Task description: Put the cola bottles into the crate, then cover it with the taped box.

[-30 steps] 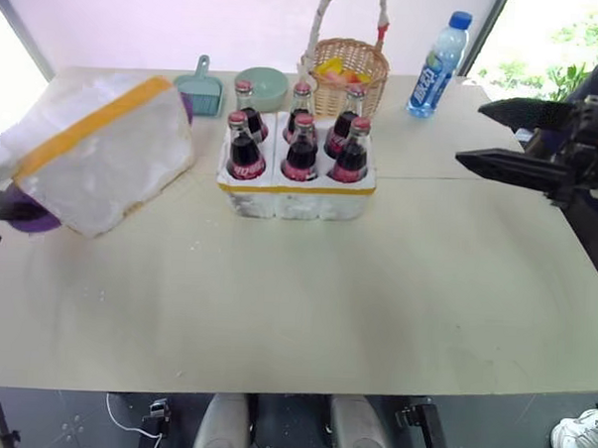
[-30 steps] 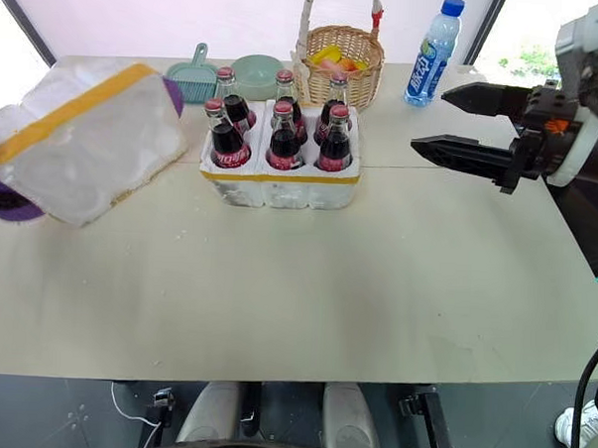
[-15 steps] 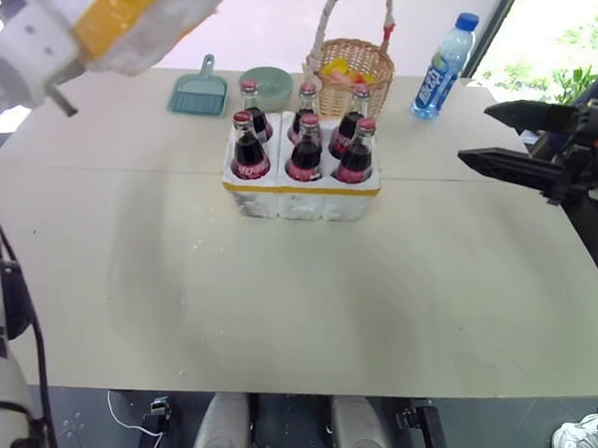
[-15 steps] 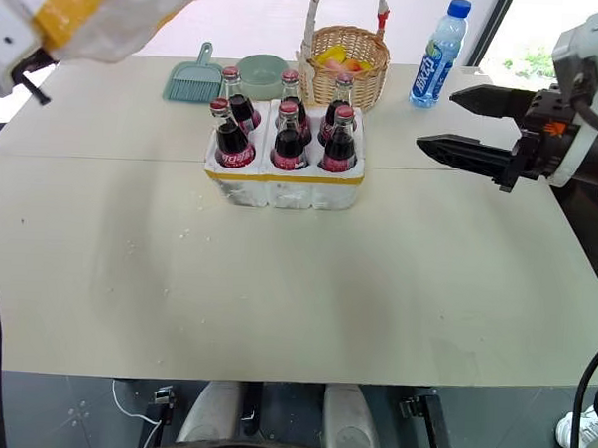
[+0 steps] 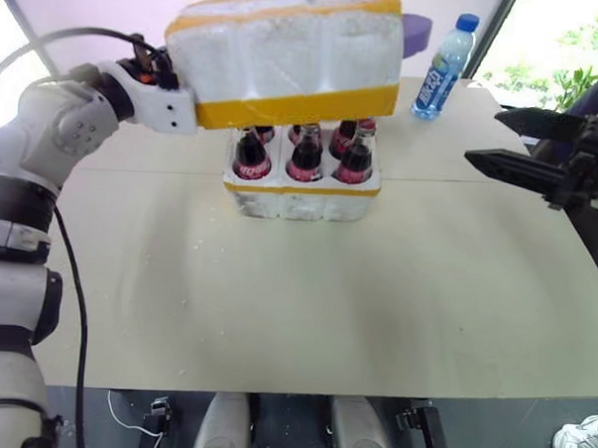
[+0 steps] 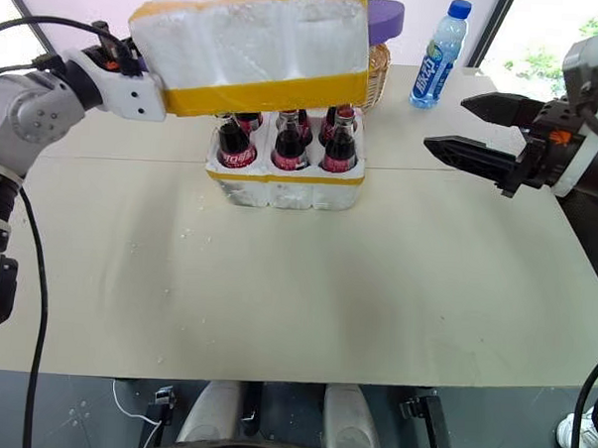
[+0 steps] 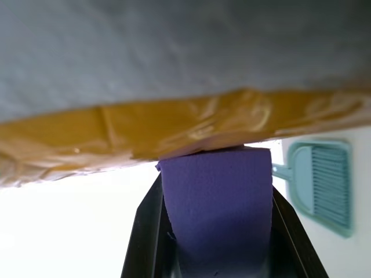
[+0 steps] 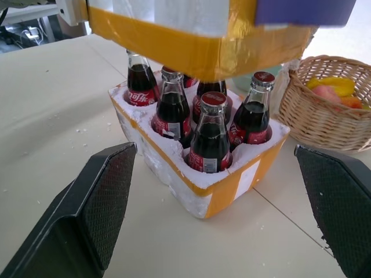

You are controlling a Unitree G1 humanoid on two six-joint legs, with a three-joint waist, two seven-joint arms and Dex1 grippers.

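Several cola bottles (image 6: 283,144) with red caps and labels stand upright in the wells of the white crate (image 6: 281,190), which has a yellow tape band. The taped box (image 5: 291,55), white foam with yellow stripes, hangs level just above the bottle tops and hides the caps of the back row. My left gripper (image 7: 214,220) is shut on a purple tab (image 7: 215,202) fixed to the box, at the box's left side. My right gripper (image 6: 447,121) stands open in the air to the right of the crate, pointing toward it, holding nothing.
A wicker basket (image 8: 324,116) with fruit sits behind the crate, partly hidden by the box. A blue-capped water bottle (image 5: 440,66) stands at the back right. A teal dustpan (image 7: 324,185) lies on the beige table (image 5: 296,303).
My left arm has swung the taped box from the upper left to above the crate and rolled it level. The right gripper has stayed in place, open.
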